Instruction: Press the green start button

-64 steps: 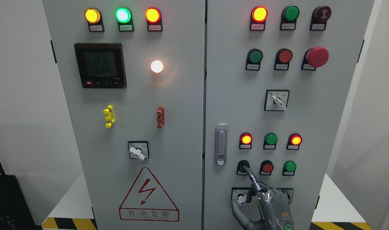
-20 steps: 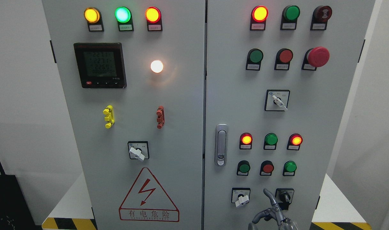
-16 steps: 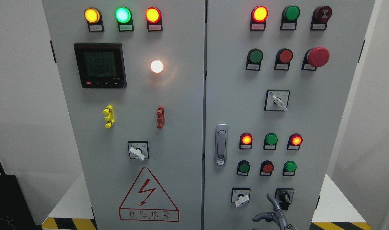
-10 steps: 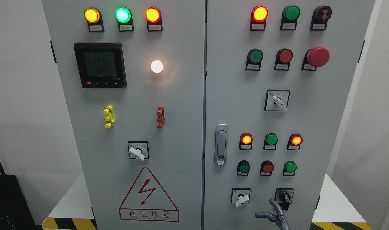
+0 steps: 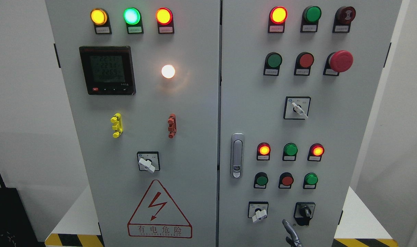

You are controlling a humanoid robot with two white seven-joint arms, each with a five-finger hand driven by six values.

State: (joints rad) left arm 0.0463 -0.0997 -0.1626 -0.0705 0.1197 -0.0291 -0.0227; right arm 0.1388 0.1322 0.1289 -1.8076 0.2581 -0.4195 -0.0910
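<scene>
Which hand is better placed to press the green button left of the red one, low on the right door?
Right. Only the right hand shows, at the bottom edge below the red button; the left is out of view.

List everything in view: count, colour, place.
cabinet: one, grey, centre
lamps: four; yellow, green, red, white; upper left door
meter: one, black, upper left door
clips: two, yellow and red, mid left door
rotary switches: four; three white, one black; both doors
warning triangle: one, red, lower left door
handle: one, silver, right door
emergency stop: one, red, upper right
green start button: one, green, lower right door
other lamps and buttons: ten, red or green, right door
right hand: one, grey, bottom edge
</scene>
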